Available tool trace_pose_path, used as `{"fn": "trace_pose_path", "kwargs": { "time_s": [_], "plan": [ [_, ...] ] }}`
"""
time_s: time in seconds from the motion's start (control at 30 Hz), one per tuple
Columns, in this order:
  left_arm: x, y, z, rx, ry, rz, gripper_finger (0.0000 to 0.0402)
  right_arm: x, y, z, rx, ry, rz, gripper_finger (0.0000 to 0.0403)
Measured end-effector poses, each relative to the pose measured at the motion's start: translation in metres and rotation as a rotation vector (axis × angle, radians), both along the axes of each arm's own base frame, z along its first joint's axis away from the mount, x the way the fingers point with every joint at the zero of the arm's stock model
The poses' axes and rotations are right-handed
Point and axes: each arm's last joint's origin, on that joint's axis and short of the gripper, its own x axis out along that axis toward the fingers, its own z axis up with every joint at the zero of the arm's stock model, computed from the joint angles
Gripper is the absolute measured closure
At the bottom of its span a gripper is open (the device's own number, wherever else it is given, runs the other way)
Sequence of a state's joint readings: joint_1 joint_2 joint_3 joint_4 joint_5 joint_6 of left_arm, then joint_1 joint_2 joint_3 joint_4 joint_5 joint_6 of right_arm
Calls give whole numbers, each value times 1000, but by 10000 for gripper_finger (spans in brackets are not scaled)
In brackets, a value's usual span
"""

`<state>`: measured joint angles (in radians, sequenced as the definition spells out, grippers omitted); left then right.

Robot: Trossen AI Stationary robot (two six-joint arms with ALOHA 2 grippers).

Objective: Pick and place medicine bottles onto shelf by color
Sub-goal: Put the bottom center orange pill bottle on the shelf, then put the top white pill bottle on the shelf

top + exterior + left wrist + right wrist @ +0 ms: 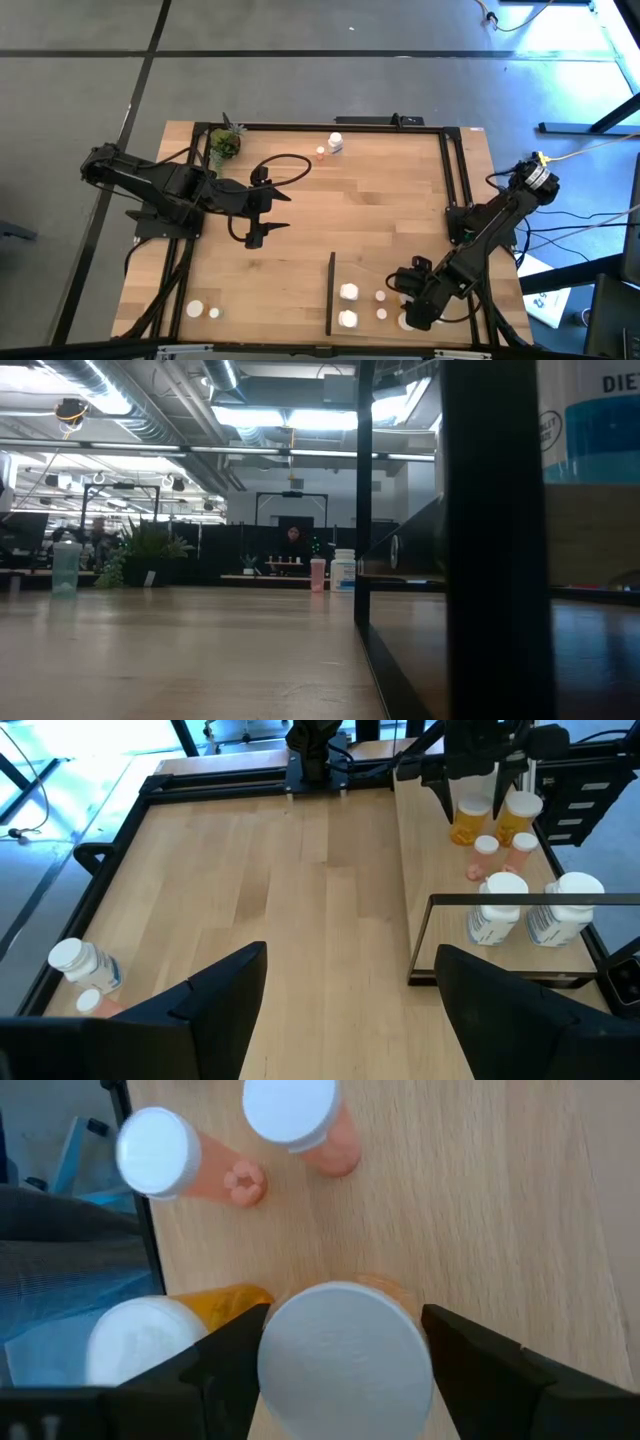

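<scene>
Two dark arms share the wooden surface (pixel 380 215) in the high view: the left claw (pixel 262 232) hangs over the middle of the boards with its fingers apart and nothing between them, while the right claw (pixel 415 310) sits low over the shelf (pixel 375 275) at the near right corner, beside the thin black strip (pixel 330 293) that walls that panel off. A small potted plant (pixel 225 144) stands at the far left corner, a white bottle (pixel 336 143) and a pinkish one (pixel 321 153) stand near the far edge, two white-capped bottles (pixel 204 310) wait at the near left, and several more white caps (pixel 349 305) dot the shelf. From the low view, a black upright (pixel 497 540) fills much of the right side and hides part of the shelf; a large white and blue bottle shows at the upper right, and the far white bottle (pixel 343 570) and pink bottle (pixel 318 574) show too, with the plant (pixel 148 552) and another capped bottle at the left. Looking from the left wrist, colours appear that the overhead camera misses: two amber bottles (pixel 493 817), two pinkish ones (pixel 505 855) and two large white ones (pixel 535 910) on the shelf. Through the right wrist camera, the spread fingers (pixel 225 1365) flank an upright bottle with a broad white cap (pixel 345 1360) without pressing it, an amber bottle (pixel 165 1335) just beside, two pink ones (pixel 245 1135) beyond.
</scene>
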<state>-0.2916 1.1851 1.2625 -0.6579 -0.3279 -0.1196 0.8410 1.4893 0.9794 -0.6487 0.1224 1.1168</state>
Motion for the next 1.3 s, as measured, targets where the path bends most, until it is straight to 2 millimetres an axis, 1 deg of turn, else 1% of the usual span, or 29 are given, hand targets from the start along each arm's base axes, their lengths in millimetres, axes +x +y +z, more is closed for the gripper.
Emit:
{"fn": "trace_pose_path", "kwargs": {
  "time_s": [0.13,0.47,0.63,0.77,0.93,1.13,1.2,1.3],
  "plan": [
    [0,0,0,0,0,0,118,-2,-3,7,4,-18,-5,142],
    [0,0,-1,2,6,0,118,-4,-4,13,33,-6,7,142],
    [0,0,-1,2,7,0,118,-3,-2,25,27,-16,28,142],
    [0,0,-1,2,7,0,118,-2,-6,36,-34,-18,8,142],
    [0,0,-1,2,7,0,118,-2,-15,57,-158,-19,-43,142],
    [0,0,0,-1,6,2,118,7,-33,97,-262,-55,-113,142],
    [0,0,-1,-10,4,15,118,10,-38,110,-284,-79,-102,142],
    [-1,2,0,-28,-7,60,118,15,-43,129,-308,-125,-29,142]
  ]
}}
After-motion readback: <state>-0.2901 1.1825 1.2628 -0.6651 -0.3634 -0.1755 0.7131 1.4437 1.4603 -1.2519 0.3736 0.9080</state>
